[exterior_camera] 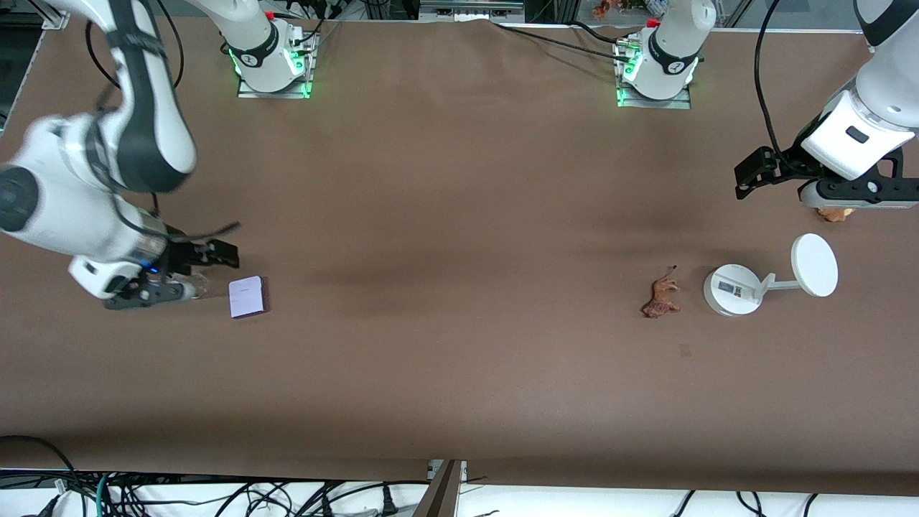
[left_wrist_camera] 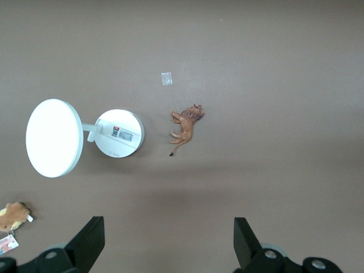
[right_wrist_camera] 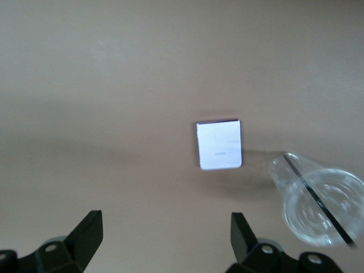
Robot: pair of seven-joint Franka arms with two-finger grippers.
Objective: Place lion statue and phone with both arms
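1. Front view: a brown tabletop point(exterior_camera: 459, 215) carries everything. The phone point(exterior_camera: 248, 296), a pale lavender near-square, lies flat toward the right arm's end. The right end effector point(exterior_camera: 208, 267) is up in the air just beside it, fingers spread, gripping nothing. The lion statue point(exterior_camera: 662, 296) lies toward the left arm's end, just beside a white round-based device point(exterior_camera: 732, 289) with a disc on an arm. The left end effector point(exterior_camera: 761, 172) hangs over that end of the tabletop, well apart from the lion.
2. Left wrist view: the left end effector's point(left_wrist_camera: 168, 242) fingers point(left_wrist_camera: 88, 242) stand wide apart and empty. The lion statue point(left_wrist_camera: 186, 126) lies beside the white device point(left_wrist_camera: 119, 132). A fuzzy brown plush point(left_wrist_camera: 13, 215) with a tag shows at the edge.
3. Right wrist view: the right end effector's point(right_wrist_camera: 165, 239) fingers point(right_wrist_camera: 85, 236) are spread and empty. The phone point(right_wrist_camera: 219, 144) lies flat, close to a clear plastic cup point(right_wrist_camera: 318, 199).
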